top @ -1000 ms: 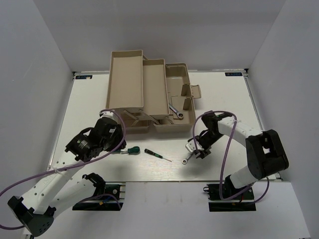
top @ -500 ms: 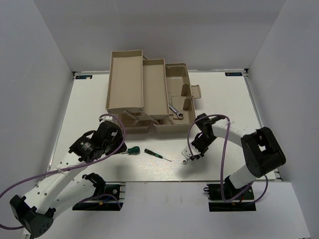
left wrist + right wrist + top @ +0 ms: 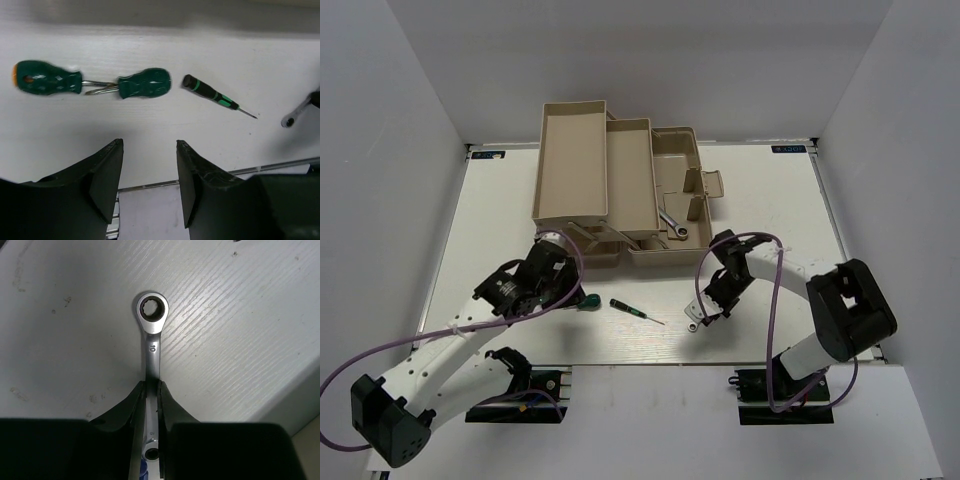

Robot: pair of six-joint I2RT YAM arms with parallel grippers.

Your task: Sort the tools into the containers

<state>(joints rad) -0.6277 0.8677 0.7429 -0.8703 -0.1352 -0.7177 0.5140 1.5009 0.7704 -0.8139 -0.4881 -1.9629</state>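
Right wrist view: the right gripper [image 3: 152, 390] is clenched on the shaft of a silver wrench [image 3: 151, 346] lying on the desk [image 3: 240, 340], ring end pointing away. The left gripper [image 3: 149, 146] hangs spread open, with the green screwdrivers [image 3: 145, 83] and the black screwdriver [image 3: 210, 93] just beyond its fingertips.

White worktop [image 3: 770, 200], faintly grained, with small scuffs and specks up close. Closed in by plain white walls [image 3: 380, 150] on left, back and right. Small blue labels [image 3: 490, 154] stuck at both far corners.
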